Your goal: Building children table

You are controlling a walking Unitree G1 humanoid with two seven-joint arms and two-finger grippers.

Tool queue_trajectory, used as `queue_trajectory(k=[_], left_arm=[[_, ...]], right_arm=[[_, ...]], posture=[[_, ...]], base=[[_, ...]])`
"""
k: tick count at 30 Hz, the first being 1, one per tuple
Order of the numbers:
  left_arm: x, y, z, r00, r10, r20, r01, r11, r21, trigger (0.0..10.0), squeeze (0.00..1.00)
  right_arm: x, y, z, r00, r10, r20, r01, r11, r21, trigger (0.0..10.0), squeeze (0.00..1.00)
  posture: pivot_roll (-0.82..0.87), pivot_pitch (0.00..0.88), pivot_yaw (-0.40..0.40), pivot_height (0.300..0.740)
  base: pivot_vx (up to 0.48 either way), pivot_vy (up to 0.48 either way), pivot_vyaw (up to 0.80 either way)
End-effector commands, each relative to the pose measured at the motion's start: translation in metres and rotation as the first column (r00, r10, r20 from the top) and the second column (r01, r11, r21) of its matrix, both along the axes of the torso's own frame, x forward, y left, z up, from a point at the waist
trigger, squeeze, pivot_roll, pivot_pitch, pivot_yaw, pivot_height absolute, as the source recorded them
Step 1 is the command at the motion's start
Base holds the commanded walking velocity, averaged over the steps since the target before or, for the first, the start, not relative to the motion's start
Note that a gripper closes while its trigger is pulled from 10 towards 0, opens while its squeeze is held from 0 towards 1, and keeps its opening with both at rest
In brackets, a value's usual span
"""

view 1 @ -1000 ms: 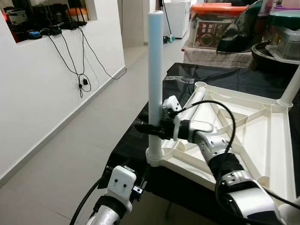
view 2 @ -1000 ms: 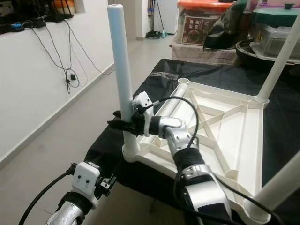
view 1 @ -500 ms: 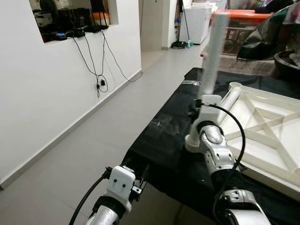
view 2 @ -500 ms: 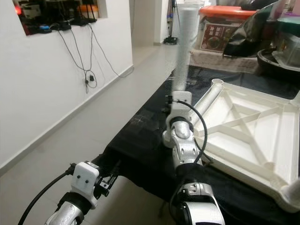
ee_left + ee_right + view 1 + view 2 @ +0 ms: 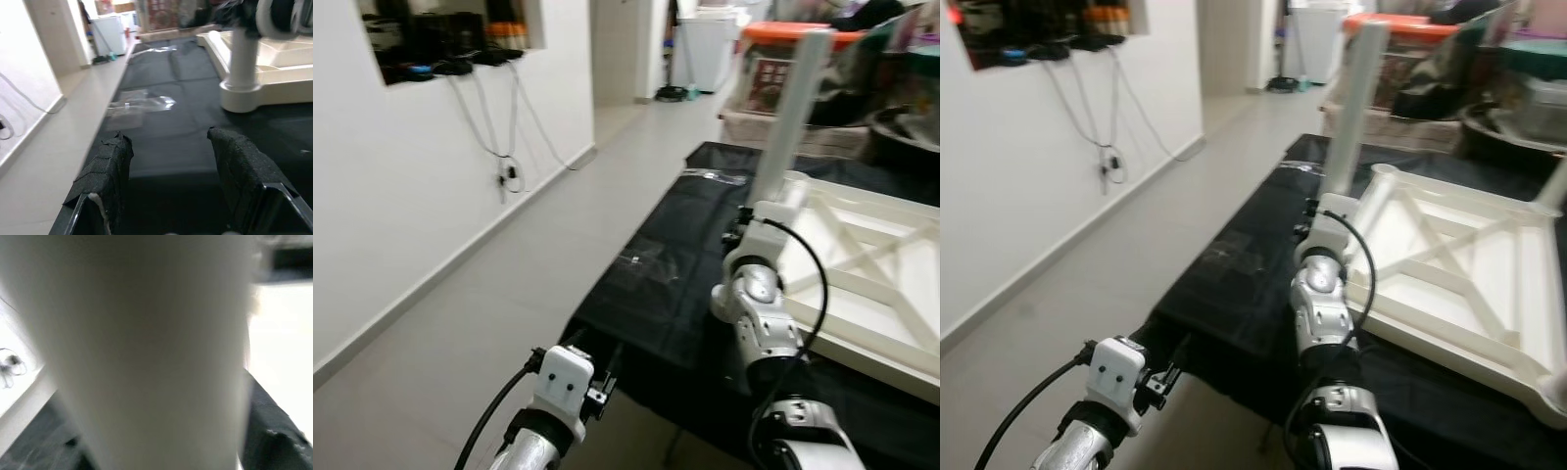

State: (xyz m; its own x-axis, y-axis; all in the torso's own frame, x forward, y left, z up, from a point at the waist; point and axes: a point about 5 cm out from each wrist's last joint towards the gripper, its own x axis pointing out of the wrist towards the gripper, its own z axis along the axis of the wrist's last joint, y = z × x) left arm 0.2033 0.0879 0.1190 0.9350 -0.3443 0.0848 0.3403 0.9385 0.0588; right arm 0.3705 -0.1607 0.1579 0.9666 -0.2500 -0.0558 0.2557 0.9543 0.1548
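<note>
Hanging low at the left, the left gripper (image 5: 166, 181) idles with its two black fingers (image 5: 105, 166) spread apart and nothing between them, just off the near edge of the black cloth (image 5: 656, 284) that covers the worktop. A crumpled clear plastic wrapper (image 5: 139, 104) lies on that cloth ahead of it.

Further right, the right arm (image 5: 754, 304) reaches forward to the white table leg (image 5: 791, 113), which stands upright in the corner socket (image 5: 243, 98) of the upturned children's table top (image 5: 871, 264). The right wrist view is so close to the leg that the pale tube blurs across it, with a dark finger (image 5: 266, 431) at one side. I cannot tell whether the right gripper is clamped on the leg, because the wrist hides the fingertips in the head views.

Compared with a second ago, the table top sits further right in the head views, while the room has shifted much less, so the table top itself has moved. The right arm, seen from the side then with its fingers around the leg low down, now points almost straight away from the camera. The leg looks seated, so this corner seems close to done, while the far end of the top still needs checking.
</note>
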Motion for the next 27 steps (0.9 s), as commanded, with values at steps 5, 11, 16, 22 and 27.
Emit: queue_trajectory(k=[5, 11, 16, 22, 27], left_arm=[[0.000, 0.000, -0.005, 1.000, -0.005, -0.026, 0.004, 1.000, -0.005, 10.0, 0.00], [0.000, 0.000, -0.005, 1.000, -0.004, -0.025, 0.004, 1.000, -0.002, 10.0, 0.00], [0.000, 0.000, -0.005, 1.000, -0.004, -0.024, 0.004, 1.000, 0.000, 10.0, 0.00], [0.000, 0.000, -0.006, 1.000, -0.003, -0.024, 0.003, 1.000, -0.001, 10.0, 0.00], [0.000, -0.001, -0.006, 1.000, -0.002, -0.025, 0.002, 1.000, -0.002, 10.0, 0.00]], right_arm=[[0.004, 0.031, 0.011, 0.946, 0.300, 0.122, -0.309, 0.949, 0.065, 10.0, 0.00], [-0.008, 0.060, 0.011, 0.488, 0.865, 0.116, -0.873, 0.483, 0.069, 10.0, 0.00], [-0.017, 0.055, 0.012, 0.171, 0.980, 0.101, -0.983, 0.162, 0.089, 10.0, 0.00], [-0.020, 0.055, 0.016, 0.023, 0.995, 0.099, -0.997, 0.016, 0.077, 10.0, 0.00], [-0.021, 0.059, 0.020, -0.103, 0.993, 0.059, -0.993, -0.106, 0.051, 0.0, 0.00]], posture=[[-0.07, 0.000, 0.028, 0.740], [-0.07, 0.000, 0.031, 0.740], [-0.07, 0.000, 0.024, 0.740], [-0.06, 0.000, 0.020, 0.740], [-0.06, 0.000, 0.016, 0.740]], base=[[0.000, 0.000, 0.00], [0.000, 0.000, 0.00], [0.000, 0.000, 0.00], [0.000, 0.000, 0.00], [0.000, 0.000, 0.00]])
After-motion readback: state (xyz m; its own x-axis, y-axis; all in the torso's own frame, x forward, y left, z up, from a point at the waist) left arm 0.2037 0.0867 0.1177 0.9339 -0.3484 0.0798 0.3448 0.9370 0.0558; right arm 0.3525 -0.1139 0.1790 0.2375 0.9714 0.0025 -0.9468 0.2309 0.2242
